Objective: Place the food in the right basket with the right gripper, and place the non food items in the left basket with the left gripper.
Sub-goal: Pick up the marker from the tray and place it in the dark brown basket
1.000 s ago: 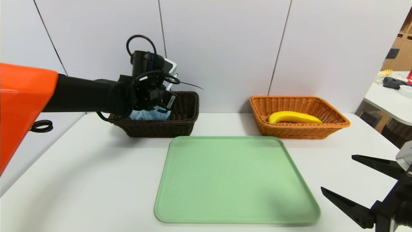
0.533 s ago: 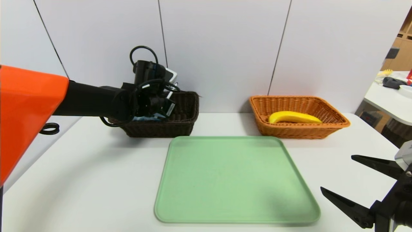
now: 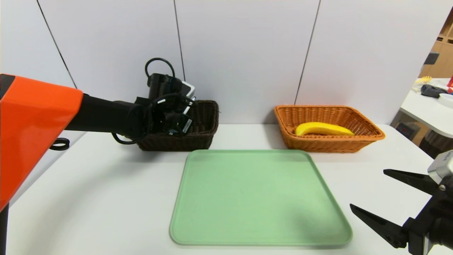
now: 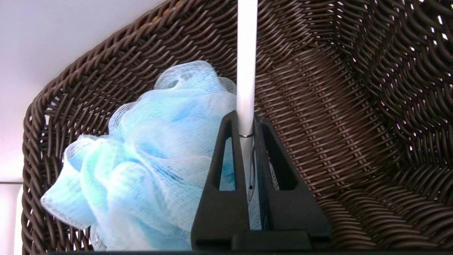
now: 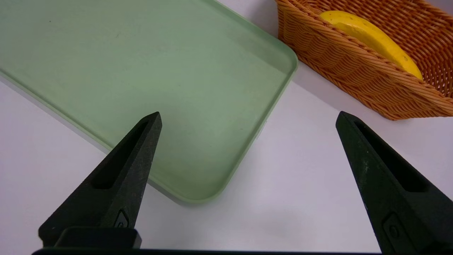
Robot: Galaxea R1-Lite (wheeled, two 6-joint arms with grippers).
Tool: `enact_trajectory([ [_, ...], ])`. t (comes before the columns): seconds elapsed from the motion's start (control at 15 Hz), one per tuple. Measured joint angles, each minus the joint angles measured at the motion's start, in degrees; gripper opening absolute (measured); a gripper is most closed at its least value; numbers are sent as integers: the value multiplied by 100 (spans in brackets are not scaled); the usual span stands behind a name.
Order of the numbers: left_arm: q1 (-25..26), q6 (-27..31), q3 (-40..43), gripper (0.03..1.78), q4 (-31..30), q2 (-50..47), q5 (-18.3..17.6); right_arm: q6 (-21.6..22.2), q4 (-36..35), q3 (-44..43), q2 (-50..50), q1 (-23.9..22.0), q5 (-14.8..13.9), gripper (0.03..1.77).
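My left gripper (image 4: 245,118) is down inside the dark brown left basket (image 3: 201,120) (image 4: 336,106), shut on the slim white pen (image 4: 246,63), which sticks out past the fingertips. The light-blue bath pouf (image 4: 141,156) lies in that basket right beside the jaws. In the head view the left wrist hides the pen and the pouf. The yellow banana (image 3: 324,129) (image 5: 375,37) lies in the orange-tan right basket (image 3: 368,136) (image 5: 354,67). My right gripper (image 3: 368,189) (image 5: 247,118) hangs open and empty over the table near its front right corner.
A bare green tray (image 3: 258,198) (image 5: 141,71) lies on the white table (image 3: 88,198) between the two baskets and nearer me. A white wall stands right behind the baskets. Another table (image 3: 430,109) with clutter stands at far right.
My left arm has come down, lowering the pen into the dark basket; its wrist now hides the pouf in the head view. The right gripper has barely shifted.
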Motion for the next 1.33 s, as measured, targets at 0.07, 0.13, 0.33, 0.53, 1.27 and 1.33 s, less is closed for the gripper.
enact_trajectory([
  [0.07,16,11,44,15,-41,-4,-100,-4,0,0,15,0,0,170],
  [0.13,20,34,83,15,-99,-6,-194,-6,0,-1,33,7,-4,170],
  [0.33,29,45,111,15,-171,0,-213,-9,-10,-11,69,41,-22,170],
  [0.53,30,45,61,15,-229,16,-216,-6,-10,-9,102,101,-28,170],
  [1.27,46,274,-301,91,-339,18,-243,-6,-11,-59,193,199,-46,170],
  [1.33,46,273,-306,100,-336,18,-244,-6,-11,-59,194,199,-48,170],
])
